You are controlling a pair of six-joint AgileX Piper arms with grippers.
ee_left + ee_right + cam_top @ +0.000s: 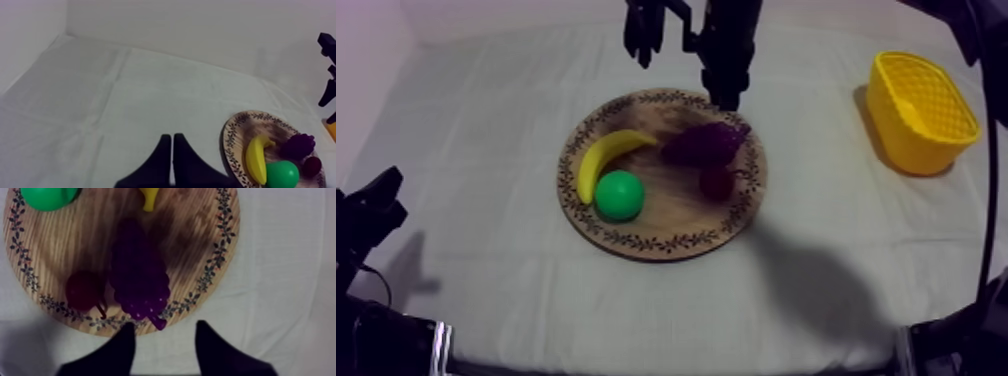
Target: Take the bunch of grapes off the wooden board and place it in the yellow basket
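Now poised at the board's (197,235) rim beside the grapes (139,280), right gripper (165,330) spread wide, left gripper (172,139) pressed closed, idle; next, probably, lowering to clamp the bunch, then on to the basket (921,115).

The round wooden board (671,215) lies in the middle of the counter (486,150), and the yellow basket (921,115) stands well apart to its right, toward the back. On the board, the banana (604,160) lies at the left with the green ball (620,195) just beside it in front. The bunch of grapes (704,143) lies to the right toward the back, with the small red fruit (716,183) just in front of it.
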